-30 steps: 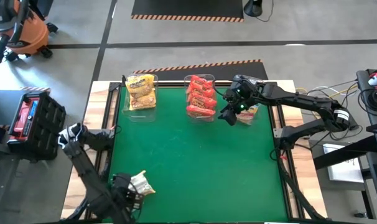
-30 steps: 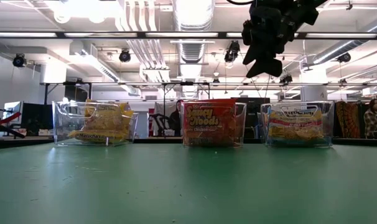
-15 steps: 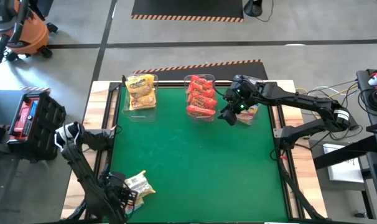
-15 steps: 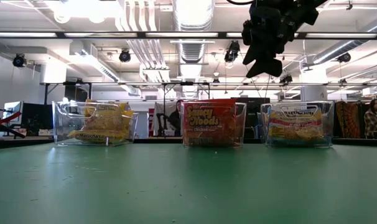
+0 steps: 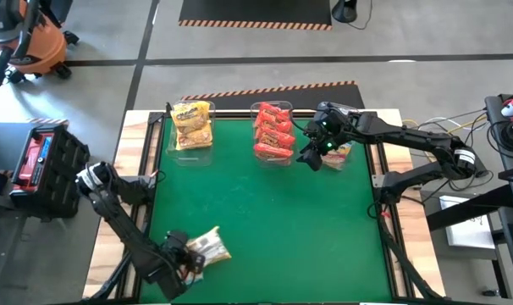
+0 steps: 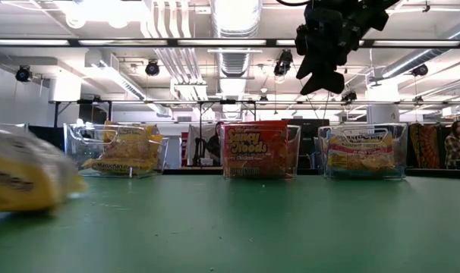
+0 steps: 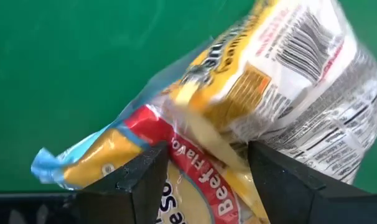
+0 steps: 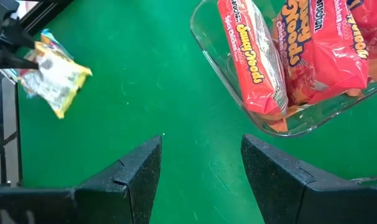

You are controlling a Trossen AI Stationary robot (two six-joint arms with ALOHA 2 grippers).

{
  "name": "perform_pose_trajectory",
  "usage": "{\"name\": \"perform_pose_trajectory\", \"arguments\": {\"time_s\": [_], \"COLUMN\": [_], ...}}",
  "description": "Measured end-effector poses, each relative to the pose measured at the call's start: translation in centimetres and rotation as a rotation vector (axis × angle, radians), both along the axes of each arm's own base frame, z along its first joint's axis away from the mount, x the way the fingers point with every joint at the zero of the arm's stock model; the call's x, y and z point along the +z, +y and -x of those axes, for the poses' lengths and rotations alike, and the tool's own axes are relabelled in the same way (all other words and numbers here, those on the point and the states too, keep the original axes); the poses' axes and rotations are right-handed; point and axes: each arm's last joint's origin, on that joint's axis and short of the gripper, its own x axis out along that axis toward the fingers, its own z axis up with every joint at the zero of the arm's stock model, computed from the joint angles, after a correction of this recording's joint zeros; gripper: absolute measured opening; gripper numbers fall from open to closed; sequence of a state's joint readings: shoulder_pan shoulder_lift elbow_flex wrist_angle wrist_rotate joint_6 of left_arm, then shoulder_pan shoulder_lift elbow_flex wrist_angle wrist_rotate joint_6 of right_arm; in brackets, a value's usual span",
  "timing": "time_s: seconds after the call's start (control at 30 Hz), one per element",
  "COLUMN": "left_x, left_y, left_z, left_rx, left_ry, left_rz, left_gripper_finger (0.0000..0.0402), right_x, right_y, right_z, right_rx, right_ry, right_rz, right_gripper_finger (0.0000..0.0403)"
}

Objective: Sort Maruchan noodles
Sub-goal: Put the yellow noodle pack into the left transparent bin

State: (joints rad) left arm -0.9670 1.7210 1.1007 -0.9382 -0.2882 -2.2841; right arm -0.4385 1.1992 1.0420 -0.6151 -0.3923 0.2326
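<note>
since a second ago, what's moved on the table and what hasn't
The left tool, part open, has pushed a noodle packet from the near left corner a little toward the table's middle, so the packet now shows at the left edge of the low view. The right tool has stayed open above the far side between the red-packet bin and the rightmost bin. All three bins are unchanged.

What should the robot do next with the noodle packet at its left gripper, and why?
Probably grip it and carry it across the green table toward the far bins. The left gripper is part open over a yellow noodle packet at the near left corner. The yellow-packet bin stands at the far left, so that looks like the best match. The right gripper hovers empty near the red-packet bin.
</note>
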Motion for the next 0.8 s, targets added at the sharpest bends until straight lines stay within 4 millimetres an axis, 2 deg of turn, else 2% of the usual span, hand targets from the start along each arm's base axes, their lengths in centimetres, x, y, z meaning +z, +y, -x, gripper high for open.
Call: {"name": "perform_pose_trajectory", "arguments": {"time_s": [0.27,0.53,0.8], "left_x": [0.1,0.3,0.6], "left_y": [1.3,2.7,4.2], "left_z": [-2.3,-5.9,-8.3], "left_rx": [0.015,-0.054,-0.035], "left_ry": [-0.137,-0.212,-0.285], "left_rz": [-0.071,-0.042,-0.028], "left_gripper_finger": [0.0206,0.0206,0.0206], "right_x": [0.0,0.0,0.0], "right_y": [0.0,0.0,0.0], "right_z": [0.0,0.0,0.0], "right_rx": [0.000,0.000,0.175], "right_ry": [0.000,0.001,-0.026], "right_rz": [0.000,0.000,0.185], "right_gripper_finger": [0.0208,0.0208,0.0208]}}
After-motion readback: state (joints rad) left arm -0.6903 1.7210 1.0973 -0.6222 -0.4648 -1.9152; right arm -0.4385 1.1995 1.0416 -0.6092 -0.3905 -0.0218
